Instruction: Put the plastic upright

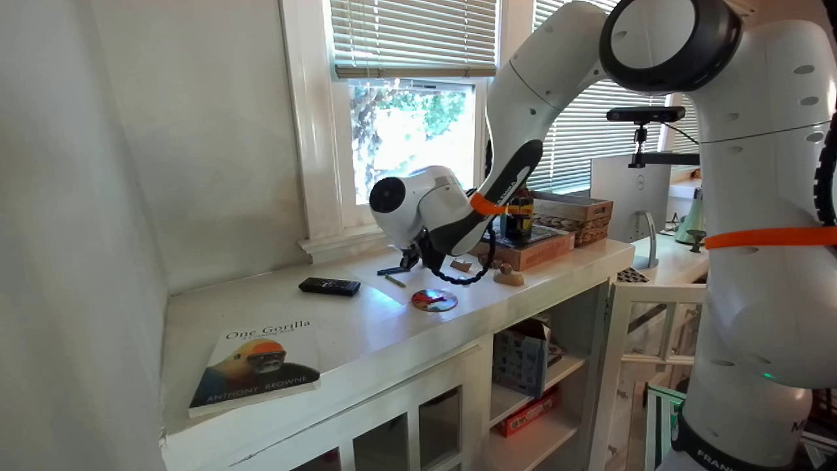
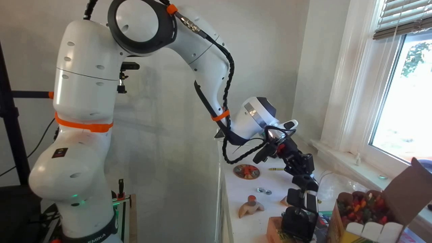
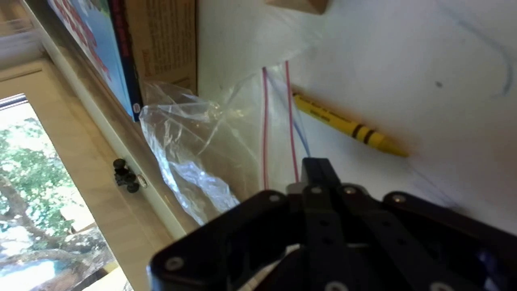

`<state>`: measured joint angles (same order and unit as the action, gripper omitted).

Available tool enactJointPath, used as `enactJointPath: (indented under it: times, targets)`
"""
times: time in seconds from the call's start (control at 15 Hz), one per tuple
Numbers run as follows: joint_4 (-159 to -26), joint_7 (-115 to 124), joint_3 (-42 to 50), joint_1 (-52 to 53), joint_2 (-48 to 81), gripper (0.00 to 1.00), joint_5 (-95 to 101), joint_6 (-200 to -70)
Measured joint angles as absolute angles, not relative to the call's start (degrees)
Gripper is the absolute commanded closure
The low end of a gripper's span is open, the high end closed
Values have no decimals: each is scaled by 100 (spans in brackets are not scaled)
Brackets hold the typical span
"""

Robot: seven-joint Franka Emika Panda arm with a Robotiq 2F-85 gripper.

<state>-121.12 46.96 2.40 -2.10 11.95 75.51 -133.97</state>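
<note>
The plastic is a clear zip bag (image 3: 226,137) with two red seal lines, crumpled beside the window sill in the wrist view. It also shows faintly in an exterior view as clear plastic (image 2: 341,182). My gripper (image 3: 317,161) comes in from the bottom of the wrist view, its fingertips pressed together. Part of the bag's mouth runs up to the fingertips and passes out of sight there. Whether a thin fold is pinched between them, I cannot tell. In an exterior view the dark gripper (image 1: 409,258) hangs low over the white countertop (image 1: 366,327).
A yellow crayon (image 3: 347,127) lies right of the bag. A cardboard box (image 3: 167,36) and a blue book (image 3: 95,44) stand beyond it. A wooden piece (image 2: 251,206), a disc (image 1: 434,300) and a remote (image 1: 329,286) are on the counter. An open carton (image 2: 364,216) stands near the window.
</note>
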Motion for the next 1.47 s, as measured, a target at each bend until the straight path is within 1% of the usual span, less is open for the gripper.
enactJointPath:
  times: [1.13,1.2,1.27,1.33,1.47]
  targets:
    - [-11659,4801,438,-254,1159,100,7715,-13124]
    - [-11658,4806,440,-259,1160,74,7716,-13100]
    - [-11658,4810,440,-261,1164,72,7716,-13068]
    - [-11656,4833,440,-261,1166,66,7716,-13022]
    - [-11644,4855,440,-260,1168,51,7716,-12958]
